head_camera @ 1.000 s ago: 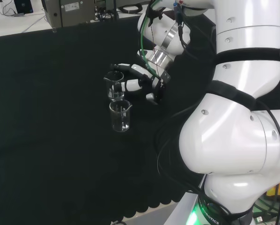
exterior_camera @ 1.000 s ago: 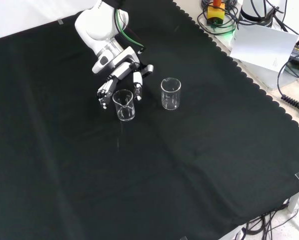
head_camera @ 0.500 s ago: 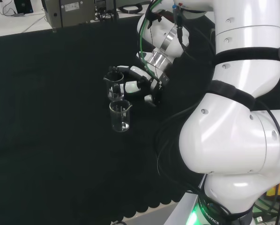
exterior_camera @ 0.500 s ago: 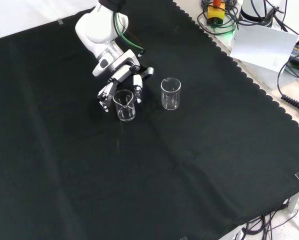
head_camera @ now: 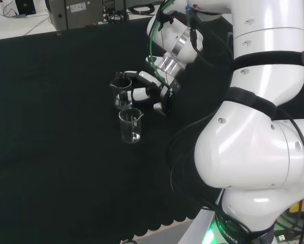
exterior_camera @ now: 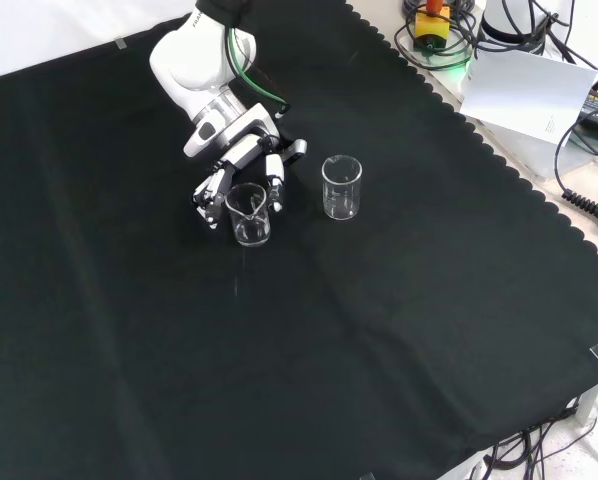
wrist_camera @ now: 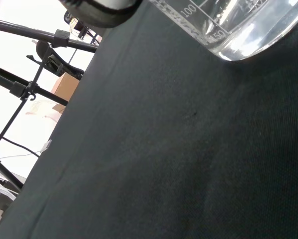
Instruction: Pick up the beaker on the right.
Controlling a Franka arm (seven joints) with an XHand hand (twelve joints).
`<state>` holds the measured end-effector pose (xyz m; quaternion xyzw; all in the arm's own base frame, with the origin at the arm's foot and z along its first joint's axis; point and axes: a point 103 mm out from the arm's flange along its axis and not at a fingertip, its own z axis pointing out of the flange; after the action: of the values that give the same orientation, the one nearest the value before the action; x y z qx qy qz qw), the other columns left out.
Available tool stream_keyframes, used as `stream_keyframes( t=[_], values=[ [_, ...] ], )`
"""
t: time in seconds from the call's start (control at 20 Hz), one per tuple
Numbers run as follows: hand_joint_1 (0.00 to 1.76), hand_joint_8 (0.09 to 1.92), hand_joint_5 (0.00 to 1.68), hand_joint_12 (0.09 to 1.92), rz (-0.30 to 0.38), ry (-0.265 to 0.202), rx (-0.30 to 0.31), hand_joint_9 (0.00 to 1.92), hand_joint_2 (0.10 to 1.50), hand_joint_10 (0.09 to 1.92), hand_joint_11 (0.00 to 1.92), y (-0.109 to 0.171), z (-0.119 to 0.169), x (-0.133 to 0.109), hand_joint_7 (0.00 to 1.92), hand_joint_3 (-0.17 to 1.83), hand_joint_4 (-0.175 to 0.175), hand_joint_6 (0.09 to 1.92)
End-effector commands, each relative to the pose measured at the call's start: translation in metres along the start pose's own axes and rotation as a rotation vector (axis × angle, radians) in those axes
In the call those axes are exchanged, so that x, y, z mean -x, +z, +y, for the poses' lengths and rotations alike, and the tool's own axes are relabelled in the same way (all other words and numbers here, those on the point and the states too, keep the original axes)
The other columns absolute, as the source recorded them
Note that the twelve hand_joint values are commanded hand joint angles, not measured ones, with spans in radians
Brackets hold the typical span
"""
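Over the last second I watched the robot hand (exterior_camera: 241,168) close in on the farther beaker (head_camera: 122,92) in the head view, which is the left one (exterior_camera: 249,212) in the front view. A second before, its fingers stood a little apart from the glass; now they curled around the vessel from both sides, with the thumb (exterior_camera: 275,180) against the wall on the front view's right and the other fingers (exterior_camera: 211,188) wrapped round the opposite side. The beaker appeared to have shifted slightly with the robot hand, so I judged that contact was made, though its base still looked to rest on the black tabletop (exterior_camera: 379,330). The wrist view showed the beaker's clear bottom (wrist_camera: 238,30) close up over the cloth, and I could not tell from it whether any gap had opened beneath.

The second beaker (exterior_camera: 341,186) stood untouched, near but apart, on the front view's right and nearer the camera (head_camera: 130,125) in the head view.

I took this as the grasp closing, with the lift not yet begun. The smooth glass could slip or tip when it rose.
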<state>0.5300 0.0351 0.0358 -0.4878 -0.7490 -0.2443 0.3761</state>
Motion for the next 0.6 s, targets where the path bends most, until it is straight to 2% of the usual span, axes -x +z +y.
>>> stream_keyframes(
  t=[0.05,0.3,0.6],
  values=[
    [0.94,0.73,0.46,1.37,0.014,-0.002,0.001,0.42,0.89,0.6,0.02,0.001,-0.0003,0.0009,0.34,-0.17,-0.019,0.09],
    [0.94,0.74,0.45,1.37,0.004,0.003,0.014,0.41,0.89,0.59,0.02,-0.0017,0.0018,-0.0031,0.32,-0.17,-0.021,0.09],
    [0.93,0.78,0.39,1.35,-0.016,0.005,-0.004,0.34,0.88,0.61,0.0,-0.001,0.0044,-0.0063,0.2,-0.17,-0.025,0.09]
  ],
)
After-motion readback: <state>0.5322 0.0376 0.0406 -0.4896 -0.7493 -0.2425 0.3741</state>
